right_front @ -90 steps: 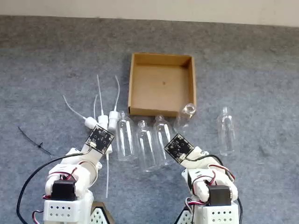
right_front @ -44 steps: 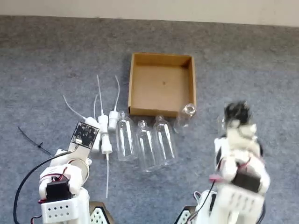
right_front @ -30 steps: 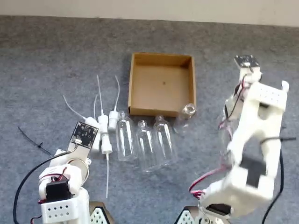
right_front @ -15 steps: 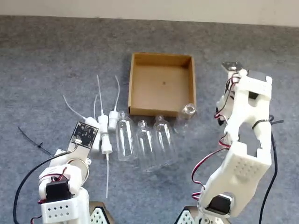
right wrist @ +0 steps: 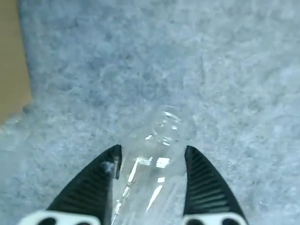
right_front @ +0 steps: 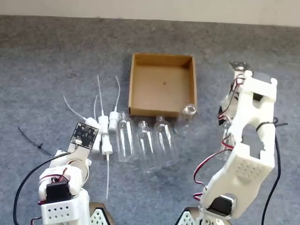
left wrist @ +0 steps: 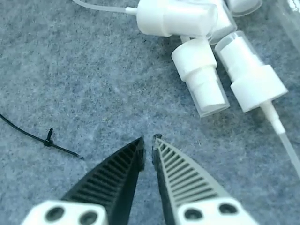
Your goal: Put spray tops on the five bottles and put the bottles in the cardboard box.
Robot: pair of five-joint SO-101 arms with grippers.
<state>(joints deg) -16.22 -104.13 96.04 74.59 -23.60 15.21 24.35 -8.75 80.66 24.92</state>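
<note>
Getting set to grab, the right hand [right wrist: 152, 154] is spread apart around a bottle [right wrist: 154, 171] lying on the counter [right_front: 56, 56] near the cardboard box [right_front: 132, 84]. Next it should close softly. The left hand [left wrist: 149, 140] is pinched together by the spray tops [left wrist: 201, 79].

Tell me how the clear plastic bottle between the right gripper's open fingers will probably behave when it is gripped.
The clear plastic bottle looks empty, so it is probably very light. Its round, glossy wall may slip or roll as the right gripper closes on it. The see-through plastic looks thin, so it could dent under a hard squeeze.
</note>
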